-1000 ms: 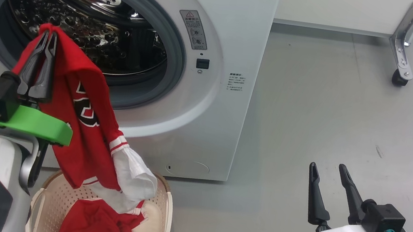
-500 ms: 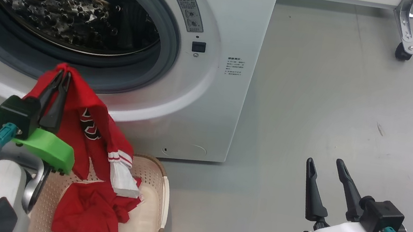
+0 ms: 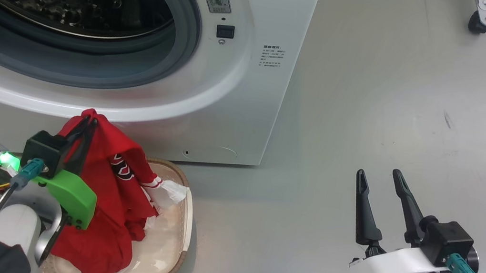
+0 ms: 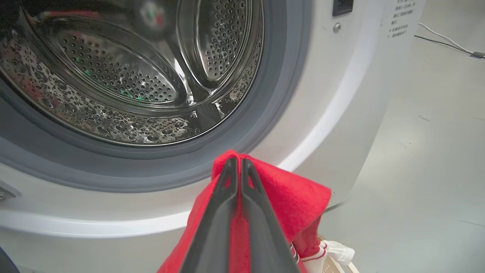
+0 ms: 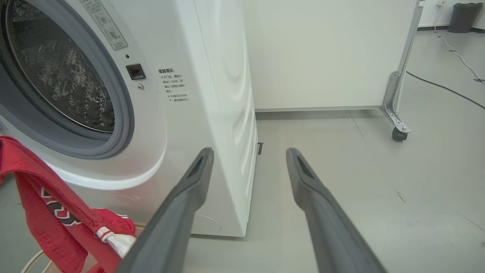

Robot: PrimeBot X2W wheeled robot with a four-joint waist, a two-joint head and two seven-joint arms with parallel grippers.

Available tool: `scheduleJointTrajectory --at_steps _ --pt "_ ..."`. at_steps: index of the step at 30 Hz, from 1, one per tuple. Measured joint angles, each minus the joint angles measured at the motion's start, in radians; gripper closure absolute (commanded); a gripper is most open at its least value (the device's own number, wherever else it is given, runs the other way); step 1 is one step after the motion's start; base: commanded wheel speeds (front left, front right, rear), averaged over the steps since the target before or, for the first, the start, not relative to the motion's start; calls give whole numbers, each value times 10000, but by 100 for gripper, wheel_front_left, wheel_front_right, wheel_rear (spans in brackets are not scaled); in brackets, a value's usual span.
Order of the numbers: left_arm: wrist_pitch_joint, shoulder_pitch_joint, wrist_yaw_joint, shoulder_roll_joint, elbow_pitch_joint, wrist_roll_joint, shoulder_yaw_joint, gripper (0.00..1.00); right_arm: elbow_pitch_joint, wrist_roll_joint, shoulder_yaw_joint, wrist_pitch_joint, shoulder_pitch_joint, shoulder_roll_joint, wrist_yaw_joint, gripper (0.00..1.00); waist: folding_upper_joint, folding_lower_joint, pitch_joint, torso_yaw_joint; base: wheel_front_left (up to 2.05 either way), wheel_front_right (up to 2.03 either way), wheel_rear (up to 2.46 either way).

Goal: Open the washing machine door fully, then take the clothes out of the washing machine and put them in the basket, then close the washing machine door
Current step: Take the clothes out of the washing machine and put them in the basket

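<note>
View at the lowering step. My left hand (image 3: 90,121) is pinched shut on a fold of the clothes (image 3: 118,199), which hang from it as a red drape. Their lower part is already heaped in the basket (image 3: 185,224), on top of more red fabric. The basket stands on the floor (image 3: 373,103), close against the foot of the washing machine (image 3: 238,107) and below its open mouth. My right hand (image 3: 378,172) idles with its fingers spread wide and nothing in it, well apart over bare floor. I judge the fabric light, limp and easily snagged: it folds under its own weight, will not slide out of a firm pinch, and trails wherever it is carried. A bunched fold or the thicker striped cuff would give the surest hold, while a single flat layer could slip. The drum (image 4: 125,79) looks bare as far as the left wrist view reaches. Compared with a second earlier, the head camera has tipped downward, so the mouth sits higher in the picture. Apart from that shift, the pinch point has dropped from level with the drum opening to below its lower lip. Then only the white cuff reached the basket, whereas now most of the garment rests in it. The right hand's spread is unchanged.
</note>
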Motion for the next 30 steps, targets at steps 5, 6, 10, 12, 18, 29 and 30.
scheduleJointTrajectory --at_steps 5,6,10,12,18,29,30 --pt "123 -1 -42 -8 278 6 -171 100 -17 -71 79 0 -223 2 0 0 0 0 327 -98 0 0 0" --pt "127 -2 -42 -10 328 6 -196 100 -17 -71 90 0 -244 4 0 0 0 0 391 -120 0 0 0" --pt "222 -10 -56 8 598 111 -293 100 -21 -73 119 0 -348 6 0 0 0 0 650 -214 0 0 0" --pt "244 -34 -100 10 688 184 -360 100 -23 -77 127 0 -351 6 0 0 0 0 781 -261 0 0 0" --pt "311 -197 -127 -17 1039 249 -608 100 -96 -115 117 0 -533 13 2 0 0 0 1196 -375 0 0 0" --pt "341 -527 -125 253 2266 238 -232 100 -205 -157 113 0 -850 35 0 0 0 0 1884 -519 0 0 0" --pt "341 -544 -125 280 2393 236 -217 100 -207 -157 109 0 -872 38 0 0 0 0 1938 -527 0 0 0"
